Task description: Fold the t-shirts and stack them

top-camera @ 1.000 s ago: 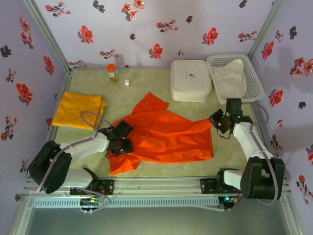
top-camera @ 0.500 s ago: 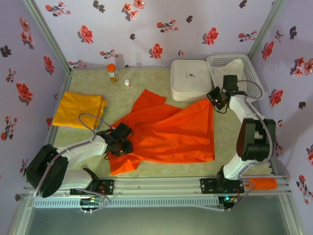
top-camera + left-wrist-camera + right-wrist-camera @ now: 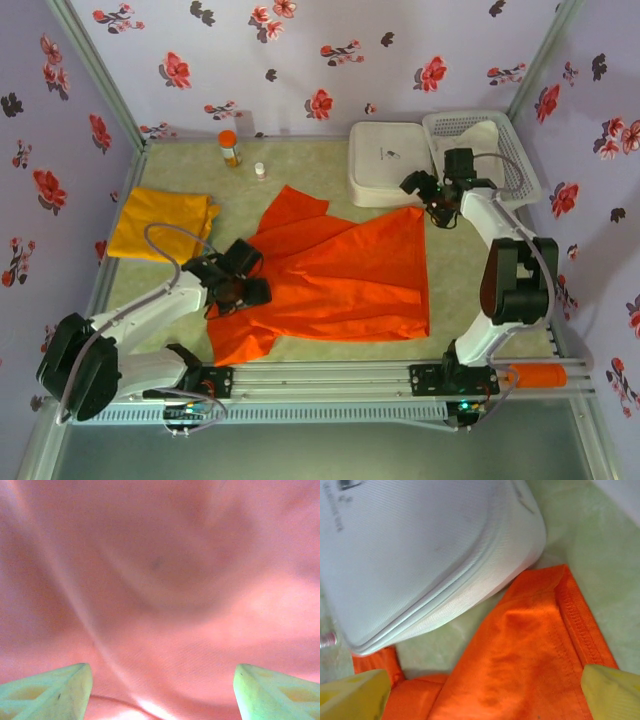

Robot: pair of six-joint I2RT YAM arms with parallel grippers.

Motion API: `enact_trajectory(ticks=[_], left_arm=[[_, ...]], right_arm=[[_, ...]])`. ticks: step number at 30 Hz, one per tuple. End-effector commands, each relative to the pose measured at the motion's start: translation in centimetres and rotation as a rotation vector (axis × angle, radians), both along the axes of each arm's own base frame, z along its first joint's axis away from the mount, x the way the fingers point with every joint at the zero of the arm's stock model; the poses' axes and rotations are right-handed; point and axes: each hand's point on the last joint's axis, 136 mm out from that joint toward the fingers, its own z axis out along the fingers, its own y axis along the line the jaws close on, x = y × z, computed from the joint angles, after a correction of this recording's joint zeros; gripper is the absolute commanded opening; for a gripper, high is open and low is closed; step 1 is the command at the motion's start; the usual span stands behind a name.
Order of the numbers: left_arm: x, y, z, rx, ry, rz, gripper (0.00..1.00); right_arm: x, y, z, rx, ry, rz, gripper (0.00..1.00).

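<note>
While the orange-red t-shirt [image 3: 340, 280] is lying opened out on the table [image 3: 300, 165], the left pincer [image 3: 162, 672] is hanging close over its sleeve end with fingers spread wide. It is pinching nothing, and softly rumpled cloth is sitting directly beneath it. Farther out, the right pincer [image 3: 485, 675] is standing spread and empty too, with the shirt's far hem corner lying flat just under and between its fingers. Immediately beyond that pincer, a white case [image 3: 420, 545] is resting close to the corner. Off to the left pincer's left and farther back, the mustard t-shirt [image 3: 160, 222] is waiting, well apart. The spreading is looking about finished and the folding not begun. The next move is calling for both pincers pinching one long edge, sleeve and hem corner, and carrying it across without dragging cloth against the case.
</note>
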Motion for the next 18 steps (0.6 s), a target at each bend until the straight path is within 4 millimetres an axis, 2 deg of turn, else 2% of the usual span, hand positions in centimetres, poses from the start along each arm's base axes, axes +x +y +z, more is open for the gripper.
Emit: enact_trajectory(ticks=[1,5,12,16,18], left_arm=[[3.0,-0.3,2.9,0.024,-0.062,-0.076,0.75],[7.0,-0.9,5.0,0.037,-0.114,-0.117,0.75],[13.9,-2.0,6.6,0.072,-0.209,-0.218,0.72],[17.4,-3.2,6.4,0.088,-0.243,-0.263,0.7],[19.3,-3.9,5.6,0.082,-0.265,-0.264,0.7]], right_arm=[[-2.4,0.1,1.4,-0.087,-0.013,0.069,0.99],[-5.0,1.3,0.9,-0.097,-0.005,0.112,0.99],[-10.0,3.5,-1.9,-0.095,0.043,0.171,0.99],[-12.8,4.9,-3.5,-0.11,0.062,0.231,0.99],[-14.0,5.8,-4.1,-0.12,0.064,0.261,0.99]])
